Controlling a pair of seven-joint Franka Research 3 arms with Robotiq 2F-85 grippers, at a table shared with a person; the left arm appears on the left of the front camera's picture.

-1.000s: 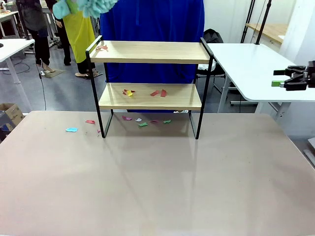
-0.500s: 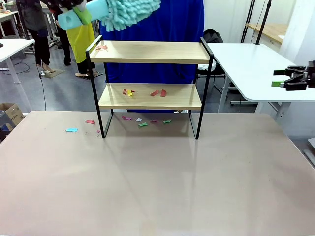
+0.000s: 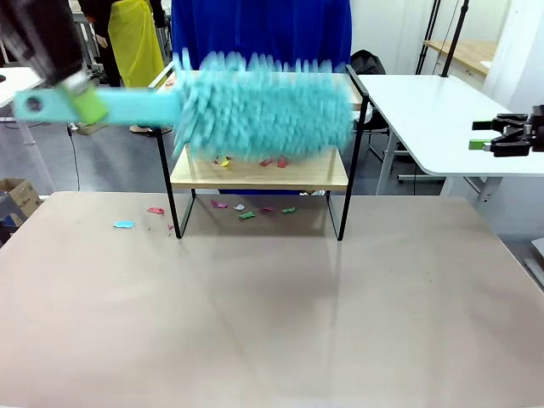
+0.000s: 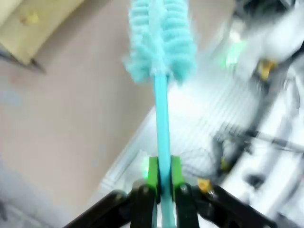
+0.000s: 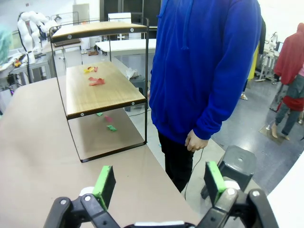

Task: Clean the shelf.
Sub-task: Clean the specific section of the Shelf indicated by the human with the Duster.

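The shelf [image 3: 343, 200] stands at the far middle of the table, a two-tier rack with wooden boards and a black frame. Coloured paper scraps [image 3: 274, 161] lie on its lower board, more scraps [image 3: 246, 213] on the table under it. A turquoise duster [image 3: 263, 106], motion-blurred, lies level in front of the upper board. My left gripper [image 3: 81, 98] is shut on its handle at the left; the left wrist view shows the gripper [image 4: 161, 178] clamping the handle, with the fluffy head [image 4: 161, 40] beyond. My right gripper [image 3: 501, 136] hangs open at the right, nothing between its fingers [image 5: 104, 183]. From that side I see the shelf [image 5: 95, 97].
A person in a blue hoodie [image 5: 204, 61] stands right behind the shelf. A white side table [image 3: 425, 119] is at the back right. A light-blue scrap [image 3: 124, 224] lies left of the shelf. A cardboard box [image 3: 17, 200] sits off the table's left edge, a black stool [image 5: 237, 161] beside the person.
The duster has swung down from the top left, above the shelf, to level in front of the upper board. The right arm has not moved.
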